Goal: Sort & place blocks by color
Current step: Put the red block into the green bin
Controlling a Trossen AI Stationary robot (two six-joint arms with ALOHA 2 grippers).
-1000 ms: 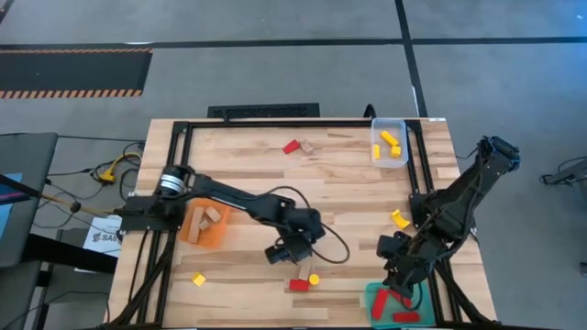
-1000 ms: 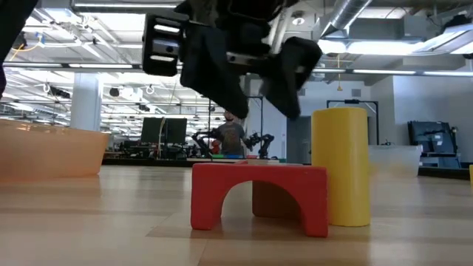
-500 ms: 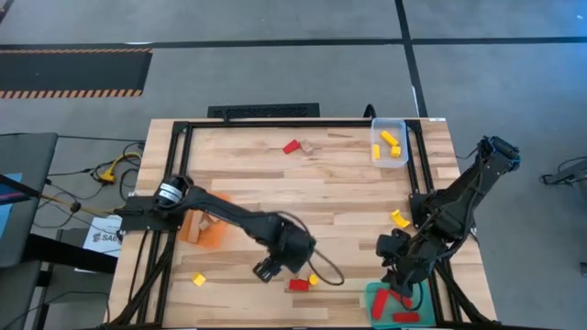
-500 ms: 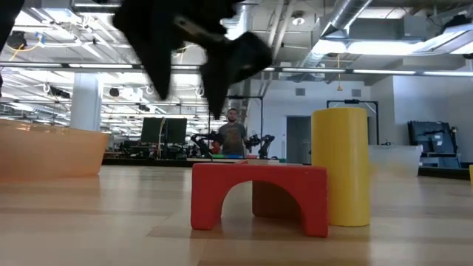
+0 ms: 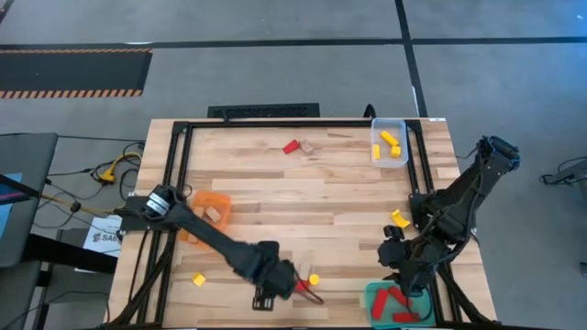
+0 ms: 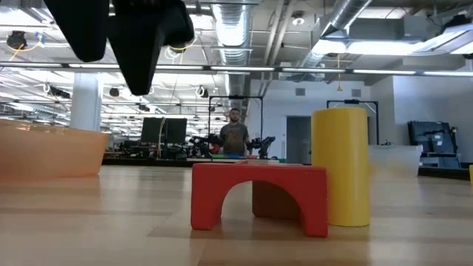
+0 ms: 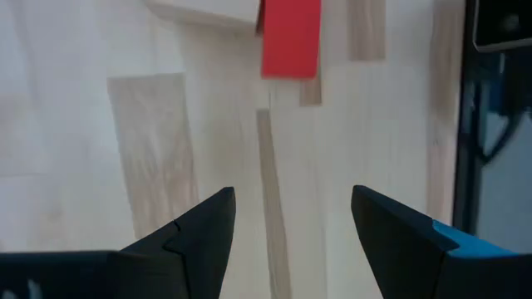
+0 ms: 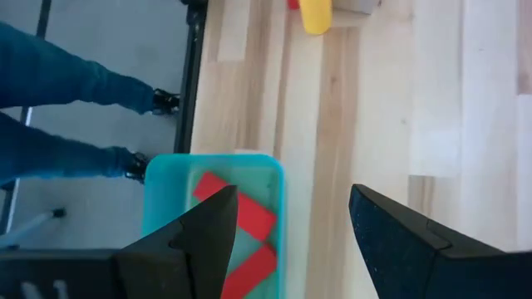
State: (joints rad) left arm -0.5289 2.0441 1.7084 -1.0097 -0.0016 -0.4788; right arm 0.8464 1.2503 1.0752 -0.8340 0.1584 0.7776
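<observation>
While the right gripper (image 5: 393, 266) waits over the near right of the desk (image 5: 339, 183), just beside the green tray (image 5: 374, 301) that holds red pieces, the left gripper (image 5: 266, 295) hangs low at the near edge with its jaws spread wide and holding nothing. In the left wrist view the open fingers frame bare wood, with the red arch block (image 7: 291, 37) lying ahead of them and a plain wooden block (image 7: 218, 10) touching it.

The step in hand looks like a pick from the small cluster at the near edge — red arch, yellow cylinder (image 6: 340, 165) and the wooden piece behind the arch. The gripper is beside the cluster, not over it, so the next move calls for lining the fingers up across one block and coming down without knocking its neighbours, which sit touching.

Sorting is only partly done: wooden blocks lie in the orange tray (image 5: 213, 199), yellow ones in the clear tray (image 5: 375, 128), yet a red and a wooden block (image 5: 297, 146) sit at the far side, and loose yellow blocks lie near left (image 5: 198, 279) and right (image 5: 399, 219).

Pale wood planks cover the desk inside a black frame. Beyond lies a large hall with strip lighting and ducts — a person (image 6: 234, 137) stands far off.
</observation>
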